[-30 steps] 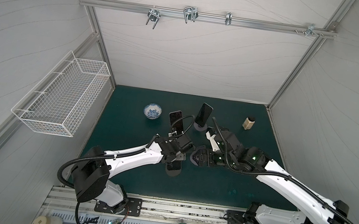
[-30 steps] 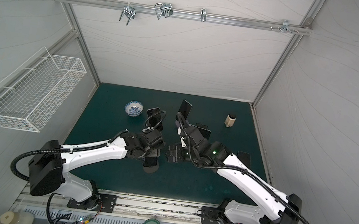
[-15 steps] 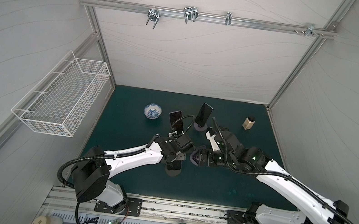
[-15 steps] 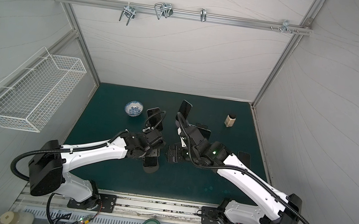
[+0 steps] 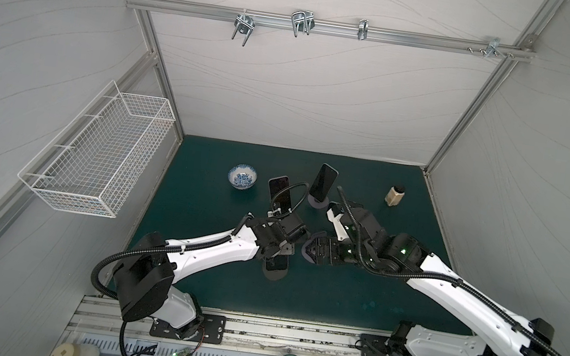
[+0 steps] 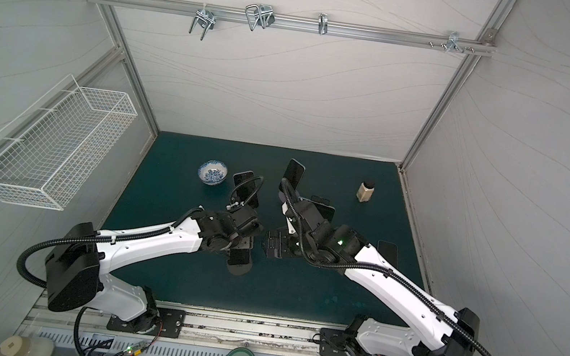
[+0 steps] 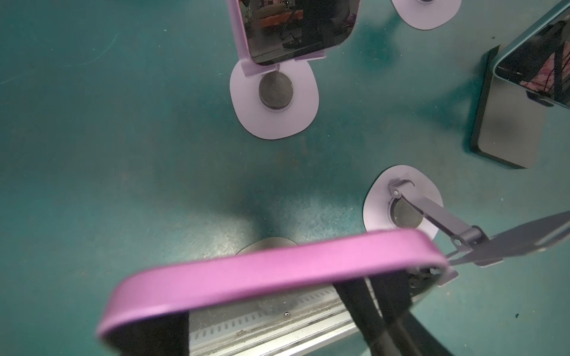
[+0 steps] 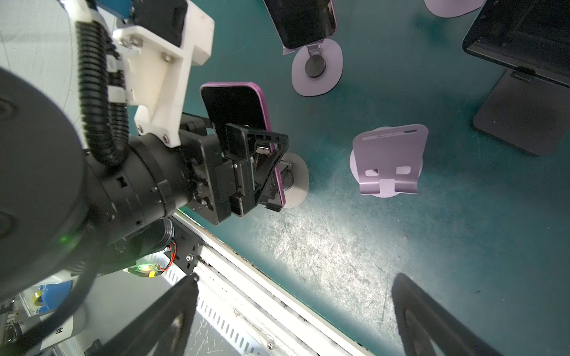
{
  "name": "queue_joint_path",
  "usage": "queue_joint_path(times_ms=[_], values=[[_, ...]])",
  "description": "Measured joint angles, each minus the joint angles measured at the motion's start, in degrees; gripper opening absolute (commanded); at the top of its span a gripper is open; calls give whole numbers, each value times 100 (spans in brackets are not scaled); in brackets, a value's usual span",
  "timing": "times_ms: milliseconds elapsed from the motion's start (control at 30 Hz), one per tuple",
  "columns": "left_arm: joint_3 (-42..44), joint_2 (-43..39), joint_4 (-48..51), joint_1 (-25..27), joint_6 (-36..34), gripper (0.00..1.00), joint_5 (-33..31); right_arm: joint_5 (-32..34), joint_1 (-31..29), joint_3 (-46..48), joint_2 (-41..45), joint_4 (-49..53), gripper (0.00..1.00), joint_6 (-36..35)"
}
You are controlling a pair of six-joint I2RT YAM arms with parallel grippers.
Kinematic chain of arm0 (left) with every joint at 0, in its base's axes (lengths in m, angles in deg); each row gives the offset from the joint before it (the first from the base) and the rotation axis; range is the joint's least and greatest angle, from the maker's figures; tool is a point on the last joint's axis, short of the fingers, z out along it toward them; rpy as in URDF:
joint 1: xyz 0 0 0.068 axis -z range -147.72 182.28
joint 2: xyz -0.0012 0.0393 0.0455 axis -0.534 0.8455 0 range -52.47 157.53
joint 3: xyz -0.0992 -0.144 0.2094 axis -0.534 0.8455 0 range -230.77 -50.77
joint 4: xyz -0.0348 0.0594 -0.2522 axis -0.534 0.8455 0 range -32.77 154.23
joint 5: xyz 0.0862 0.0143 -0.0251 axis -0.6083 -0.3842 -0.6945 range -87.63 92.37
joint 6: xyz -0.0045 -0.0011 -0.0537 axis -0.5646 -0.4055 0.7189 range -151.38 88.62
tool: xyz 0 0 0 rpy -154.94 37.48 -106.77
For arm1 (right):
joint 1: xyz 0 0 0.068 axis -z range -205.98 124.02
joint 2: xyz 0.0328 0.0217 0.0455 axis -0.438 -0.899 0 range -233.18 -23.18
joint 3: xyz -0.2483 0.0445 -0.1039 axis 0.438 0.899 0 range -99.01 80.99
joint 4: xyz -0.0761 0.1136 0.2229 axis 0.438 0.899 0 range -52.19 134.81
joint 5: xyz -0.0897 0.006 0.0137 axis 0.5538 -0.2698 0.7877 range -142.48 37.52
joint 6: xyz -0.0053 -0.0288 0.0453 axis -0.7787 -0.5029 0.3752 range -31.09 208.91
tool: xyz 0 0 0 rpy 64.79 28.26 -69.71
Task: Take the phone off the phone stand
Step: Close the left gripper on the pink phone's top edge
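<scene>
The phone (image 8: 237, 108), black-screened in a purple case, stands tilted over the grey round base of its phone stand (image 8: 297, 182) at the front middle of the green mat. My left gripper (image 8: 256, 160) is shut on the phone's two sides. In the left wrist view the phone's purple edge (image 7: 271, 277) runs across in front of the left gripper (image 7: 262, 311), with the stand's base (image 7: 268, 243) behind it. In both top views the left gripper (image 5: 278, 252) (image 6: 242, 245) covers most of the phone. My right gripper (image 8: 296, 277) (image 5: 311, 252) hovers open just to its right, holding nothing.
Two more phones stand on purple stands (image 5: 280, 193) (image 5: 323, 182) farther back. An empty purple stand (image 8: 388, 160) and a black stand (image 8: 524, 123) holding a dark device are close by. A blue-patterned bowl (image 5: 242, 176), a small bottle (image 5: 395, 195) and a flat phone (image 6: 387, 252) lie around.
The left gripper's jaws have closed in on the purple phone. Both arms have stayed almost where they were.
</scene>
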Motion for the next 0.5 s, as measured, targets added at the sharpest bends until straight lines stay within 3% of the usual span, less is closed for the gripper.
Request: queue_joint_path(times_ms=[500], values=[[48, -59, -42, -22, 2, 67, 2, 0, 0, 0, 42, 0, 99, 9]])
